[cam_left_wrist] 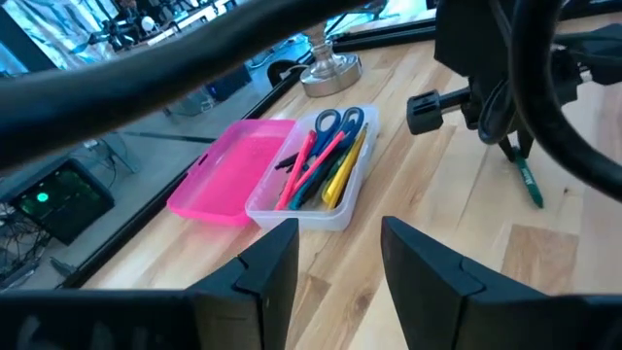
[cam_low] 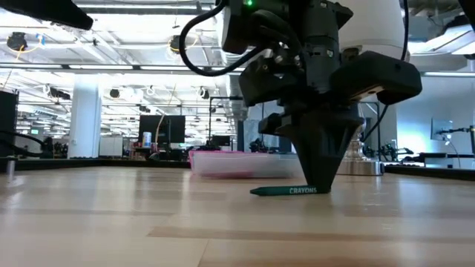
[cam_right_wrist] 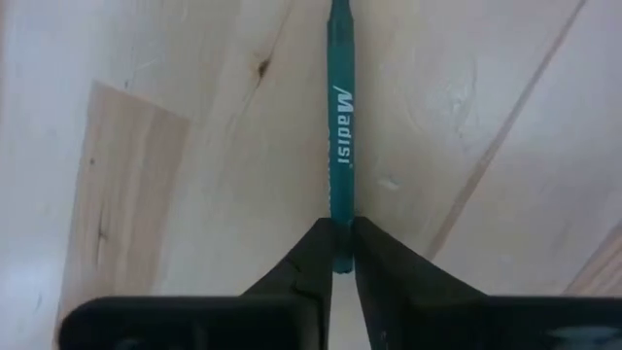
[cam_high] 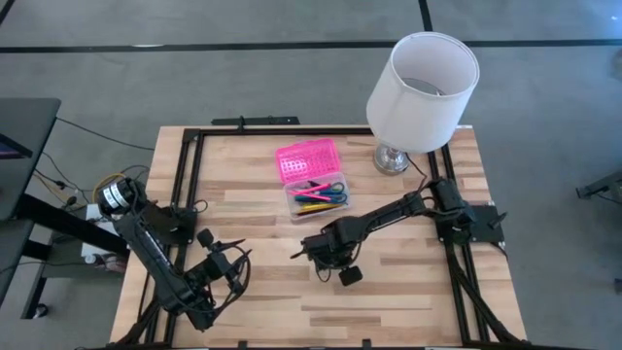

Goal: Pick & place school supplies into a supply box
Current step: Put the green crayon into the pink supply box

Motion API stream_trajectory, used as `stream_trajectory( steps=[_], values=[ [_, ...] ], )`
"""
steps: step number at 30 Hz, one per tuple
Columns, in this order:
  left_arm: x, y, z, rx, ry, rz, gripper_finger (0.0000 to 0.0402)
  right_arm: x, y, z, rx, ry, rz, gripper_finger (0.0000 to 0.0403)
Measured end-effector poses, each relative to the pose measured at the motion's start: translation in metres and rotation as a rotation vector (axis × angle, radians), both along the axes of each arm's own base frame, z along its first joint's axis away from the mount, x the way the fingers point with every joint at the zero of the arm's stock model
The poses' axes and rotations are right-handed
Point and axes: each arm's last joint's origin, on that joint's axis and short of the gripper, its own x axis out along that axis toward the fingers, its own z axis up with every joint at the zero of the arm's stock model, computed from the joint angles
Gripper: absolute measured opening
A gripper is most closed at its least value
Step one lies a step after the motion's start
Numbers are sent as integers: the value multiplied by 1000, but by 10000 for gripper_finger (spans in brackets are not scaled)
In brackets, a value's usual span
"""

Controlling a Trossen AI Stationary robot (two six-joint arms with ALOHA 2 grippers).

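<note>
The supply box (cam_high: 317,197) is a clear case lying open mid-table, its pink lid (cam_high: 309,160) flat on the table on its far side. Coloured pens and blue-handled scissors (cam_left_wrist: 340,119) lie inside it. A green crayon (cam_right_wrist: 340,126) lies on the wood nearer than the box. My right gripper (cam_right_wrist: 340,248) stands over the crayon, shut on it; it shows in the low view (cam_low: 320,189) and the high view (cam_high: 309,250). My left gripper (cam_left_wrist: 340,258) is open, hovering near the table's near-left (cam_high: 233,267), pointing toward the box. My right gripper pinches the green crayon between its two fingertips (cam_right_wrist: 316,248), close to one end (cam_right_wrist: 340,228) of it. The fingers come from above, pointing down, and lie across the crayon. The crayon lies about level on the table, its long free part (cam_low: 278,190) reaching away from the fingers.
A white lampshade on a metal base (cam_high: 420,83) stands at the table's far right. Black frame rails (cam_high: 190,185) run along the table's left, right and far edges. Bare wood (cam_high: 408,292) lies near and to the right of my right gripper.
</note>
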Motion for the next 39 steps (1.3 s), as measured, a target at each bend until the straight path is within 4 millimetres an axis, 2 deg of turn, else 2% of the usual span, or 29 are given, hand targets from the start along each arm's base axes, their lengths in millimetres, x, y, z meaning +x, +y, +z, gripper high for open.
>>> stream_trajectory(
  steps=[6,12,22,34,39],
  values=[
    [-1,1,-5,-2,1,1,143,1,2,0,25,-13,-12,65],
    [-1,1,-5,-2,0,1,143,3,3,0,33,-30,-24,74],
    [-1,1,-5,-2,0,1,143,14,7,11,11,-90,-27,75],
    [-1,1,-5,-5,0,2,143,18,14,12,-37,-151,-15,74],
    [-1,1,-5,-13,-5,1,143,15,13,12,-75,-131,-15,46]
  ],
)
